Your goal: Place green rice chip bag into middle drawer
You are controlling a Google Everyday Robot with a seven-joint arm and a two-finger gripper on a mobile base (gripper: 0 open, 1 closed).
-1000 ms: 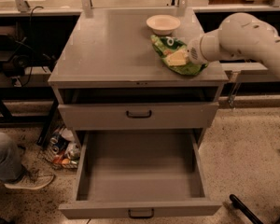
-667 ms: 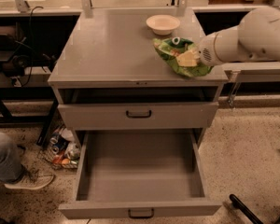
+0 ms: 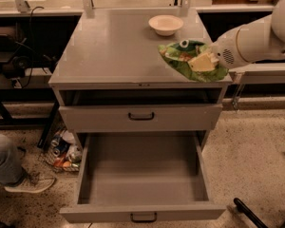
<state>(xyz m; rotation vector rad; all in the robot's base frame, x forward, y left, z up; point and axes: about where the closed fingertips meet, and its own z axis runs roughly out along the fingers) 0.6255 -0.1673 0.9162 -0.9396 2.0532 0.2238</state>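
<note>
The green rice chip bag [image 3: 184, 58] is crinkled and bright green with orange-and-white print. It hangs over the right front part of the grey cabinet top. My gripper [image 3: 202, 61] comes in from the right on a white arm and is shut on the green rice chip bag, its cream fingers [image 3: 199, 63] pressed into the bag's right end. The middle drawer [image 3: 142, 208] is pulled fully out below, showing a bare grey floor, with its dark handle at the front. The bag is above and to the right of the drawer's opening.
A cream bowl [image 3: 166, 24] stands on the cabinet top [image 3: 109, 51] behind the bag. The closed drawer front [image 3: 141, 116] sits above the open one. A person's leg and shoe [image 3: 12, 167] and cans on the floor [image 3: 64, 153] are at the left. A dark bar [image 3: 256, 215] lies bottom right.
The arm has drawn back to the right and the bag in the gripper has shifted slightly right and forward, toward the cabinet's right front edge. The bowl and drawers have not moved.
</note>
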